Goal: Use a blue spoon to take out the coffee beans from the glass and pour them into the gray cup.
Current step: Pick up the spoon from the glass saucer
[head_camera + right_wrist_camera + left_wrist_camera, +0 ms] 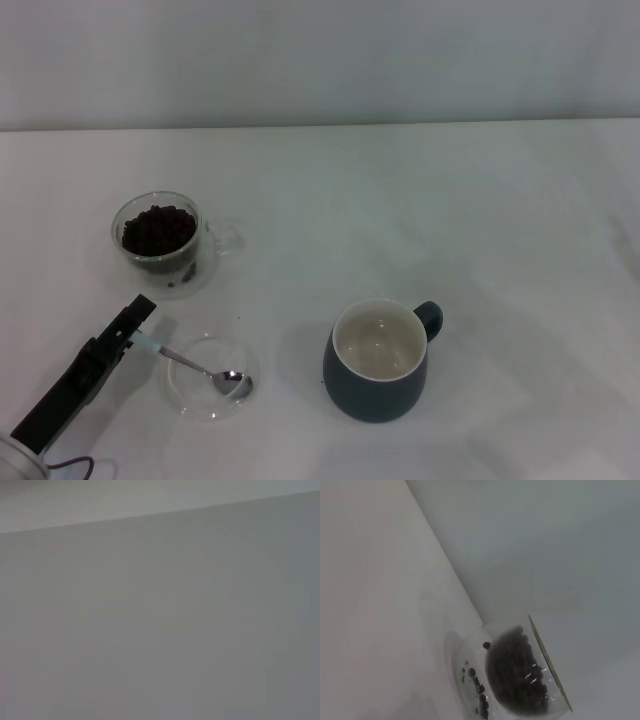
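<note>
- Nearest the robot, the left gripper (138, 325) comes in low from the near-left corner, its dark fingers pinching the pale handle end of the blue spoon (198, 366).
- The spoon's long axis runs from that grip out toward the gray cup (378, 360), slanting slightly back toward the robot; the handle points at the gripper and the shiny bowl points at the cup.
- The bowl sits over the flat clear dish (187, 390), just left of the cup. Something dark shows in the bowl, though I cannot tell if it is beans or a reflection.
- The cup itself stands upright with its cream inside looking empty and its handle turned to the far right.
- Farther back and well left of the cup, the glass (158, 240) holds a heap of coffee beans (157, 229), its handle facing the cup's side.
- So the glass lies just beyond the gripper, and I judge the spoon's bowl must swing around toward it.
- The right gripper is out of sight; only 1 arm is working.
</note>
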Controlling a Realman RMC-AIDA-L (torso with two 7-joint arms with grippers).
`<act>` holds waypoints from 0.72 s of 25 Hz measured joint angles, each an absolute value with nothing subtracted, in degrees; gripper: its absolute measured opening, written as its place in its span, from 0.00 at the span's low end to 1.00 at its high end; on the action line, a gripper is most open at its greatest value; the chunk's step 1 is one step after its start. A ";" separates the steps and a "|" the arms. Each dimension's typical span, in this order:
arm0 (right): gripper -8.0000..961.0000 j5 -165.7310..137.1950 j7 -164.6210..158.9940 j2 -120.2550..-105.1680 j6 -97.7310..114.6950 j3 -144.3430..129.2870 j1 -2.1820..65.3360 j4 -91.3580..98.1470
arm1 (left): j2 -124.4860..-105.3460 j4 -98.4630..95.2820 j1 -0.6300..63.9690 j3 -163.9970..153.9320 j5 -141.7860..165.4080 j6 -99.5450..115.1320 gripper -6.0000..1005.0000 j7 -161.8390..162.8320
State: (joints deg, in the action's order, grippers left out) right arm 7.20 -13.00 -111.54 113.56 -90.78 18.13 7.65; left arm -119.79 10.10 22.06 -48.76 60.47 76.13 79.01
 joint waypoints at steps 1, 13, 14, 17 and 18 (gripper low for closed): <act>0.62 7.20 -13.00 -111.54 113.56 -90.79 18.05 7.65 | -119.79 10.10 22.15 -48.75 60.47 76.01 0.71 79.01; 0.62 7.21 -12.41 -112.21 113.55 -90.66 17.93 7.16 | -119.62 10.20 22.92 -48.78 60.51 74.05 0.52 79.80; 0.62 7.21 -12.40 -112.23 113.55 -90.61 17.92 7.14 | -119.62 10.24 22.92 -48.78 60.52 73.98 0.51 79.86; 0.62 7.21 -12.39 -112.23 113.55 -90.53 17.92 7.12 | -119.62 10.31 22.89 -48.78 60.56 73.91 0.46 80.32; 0.62 7.21 -12.39 -112.24 113.55 -90.52 17.93 7.12 | -119.62 10.34 22.84 -48.78 60.59 73.91 0.45 80.57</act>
State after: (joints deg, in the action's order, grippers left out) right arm 7.21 -12.39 -112.24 113.55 -90.52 17.92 7.12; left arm -119.62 10.33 22.83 -48.78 60.59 73.91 80.57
